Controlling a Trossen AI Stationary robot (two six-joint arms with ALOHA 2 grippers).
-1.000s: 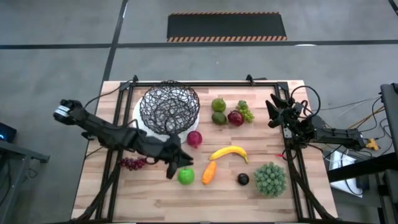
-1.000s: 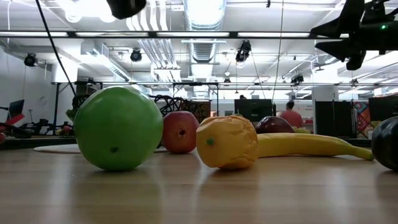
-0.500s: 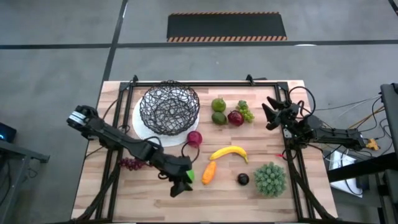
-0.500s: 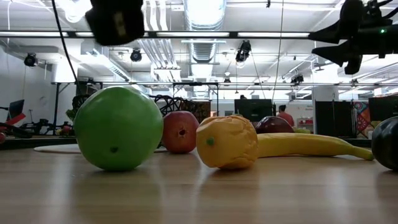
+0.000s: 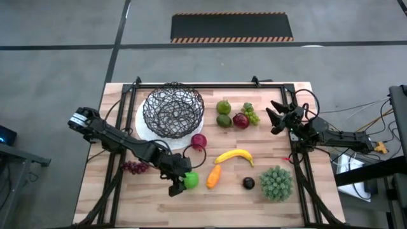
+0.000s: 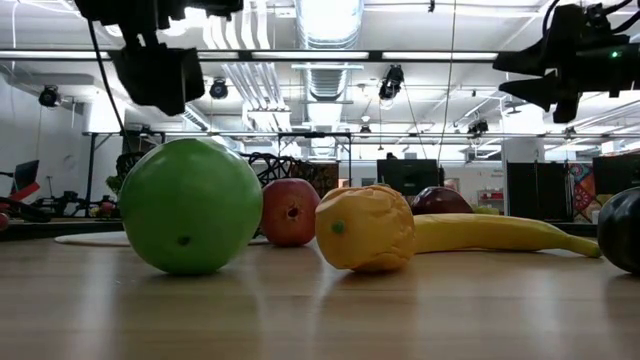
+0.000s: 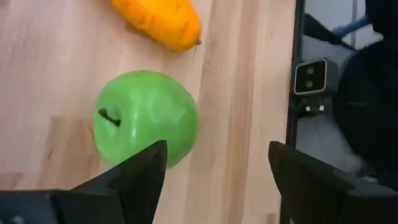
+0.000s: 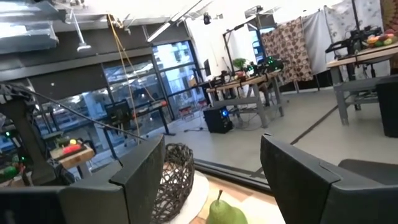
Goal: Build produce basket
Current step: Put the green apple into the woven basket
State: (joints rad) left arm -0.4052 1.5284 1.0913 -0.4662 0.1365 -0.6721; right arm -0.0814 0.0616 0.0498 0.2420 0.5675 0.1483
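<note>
Fingers of the left gripper (image 7: 214, 180) spread wide above the green apple (image 7: 146, 117), a smooth, rigid, likely slippery ball best pinched across its middle.

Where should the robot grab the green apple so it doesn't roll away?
Probably from above, around the green apple's widest middle. It sits free on the table, stem sideways, so its round sides are open. The left tool hangs open above it already. Neither finger has to slip between the apple and the orange piece close beside it.
</note>
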